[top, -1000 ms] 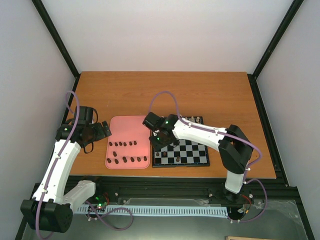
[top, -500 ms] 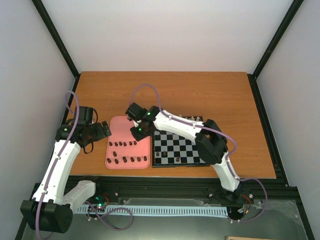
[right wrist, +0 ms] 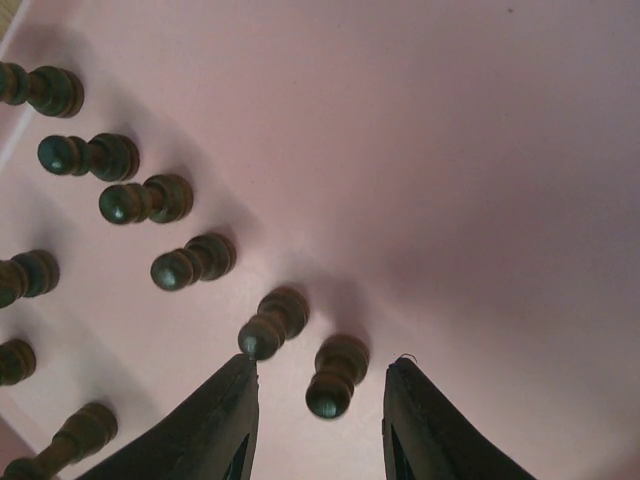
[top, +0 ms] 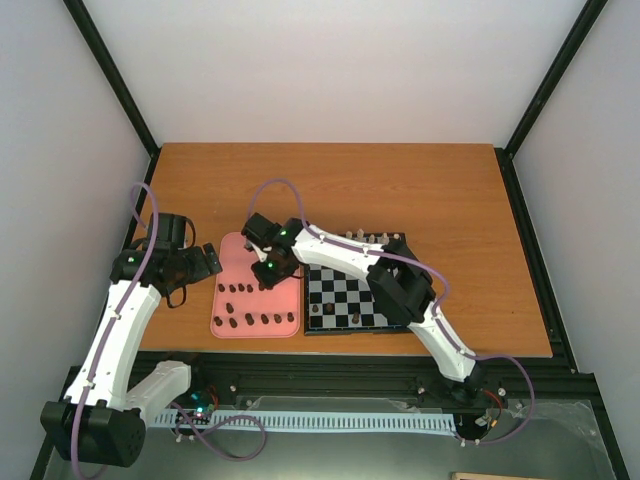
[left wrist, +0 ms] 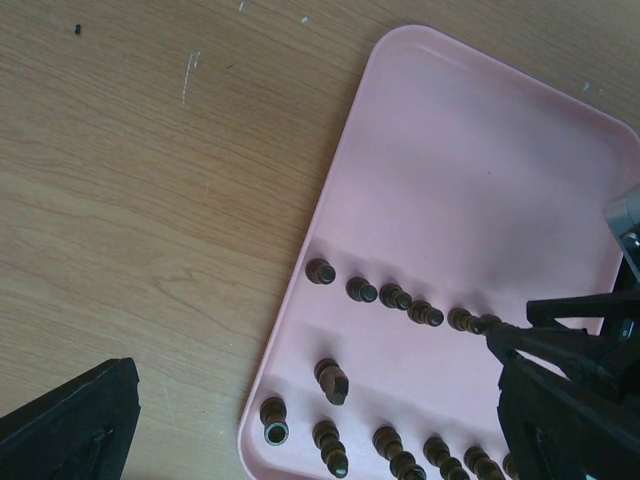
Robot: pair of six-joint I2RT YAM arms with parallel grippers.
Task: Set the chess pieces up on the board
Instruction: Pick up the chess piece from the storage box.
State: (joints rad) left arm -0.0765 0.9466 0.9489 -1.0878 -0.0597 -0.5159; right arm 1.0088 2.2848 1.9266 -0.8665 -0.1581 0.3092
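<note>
While one dark pawn (right wrist: 338,372) (not yet touched) is framed between the spread fingers (right wrist: 215,420) of the right hand (right wrist: 322,375), a pick-up is judged begun; closing, then lifting, is called for.

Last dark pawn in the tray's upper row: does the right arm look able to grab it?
Probably yes: the open right tool straddles the pawn with nothing between; a neighbouring pawn sits close on one side.

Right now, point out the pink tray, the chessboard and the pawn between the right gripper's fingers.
Pink tray (top: 238,264): top view, bare far floor.
Chessboard (top: 345,296): top view, its middle squares.
Pawn (right wrist: 336,378): right wrist view, its stem.
</note>
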